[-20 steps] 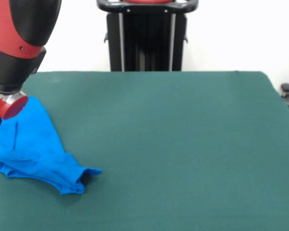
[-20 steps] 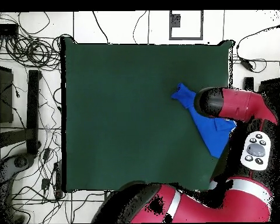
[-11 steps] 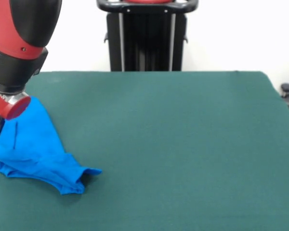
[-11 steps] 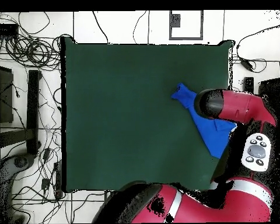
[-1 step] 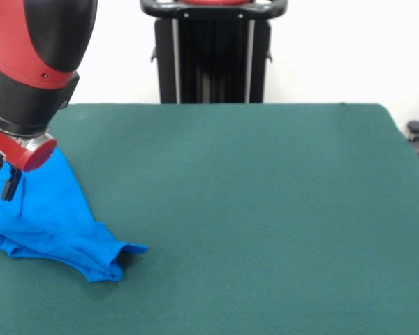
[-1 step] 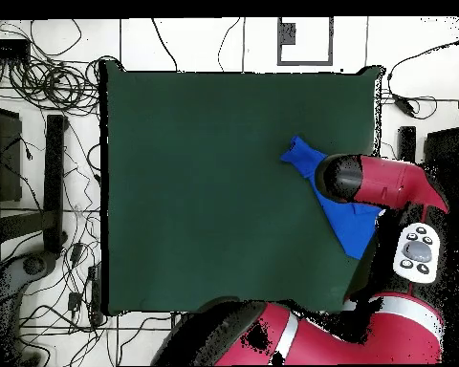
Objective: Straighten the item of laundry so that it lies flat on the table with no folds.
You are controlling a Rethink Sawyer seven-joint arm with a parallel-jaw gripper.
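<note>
My red and black arm (image 5: 35, 63) comes down over the left side of the large desk with the dark green felt-like top (image 5: 251, 195), and in the front view only a small black part of my tool (image 5: 8, 187) shows under the red wrist cap, at the left edge. I cannot tell how far the tool is open, and I cannot tell if it has hold of anything, because the wrist hides most of it. The small bright blue short-sleeved T-shirt (image 5: 49, 216) lies crumpled on the desk directly below and beside the tool, near the left edge of the desk in the front view. It is not flat: the cloth is gathered in a wedge form with several folds, and one narrow end, folded over, points to the right and toward the near side. A little bit of white shows at the left edge of the cloth, but I cannot read any print. In the overhead view the same blue T-shirt (image 6: 343, 215) is at the right side of the desk (image 6: 214, 182), close to its right edge, and my arm (image 6: 377, 182) covers the middle part of it, so only a pointed end toward the far left and a wider part below the arm are visible. The rest of the green top is bare.
</note>
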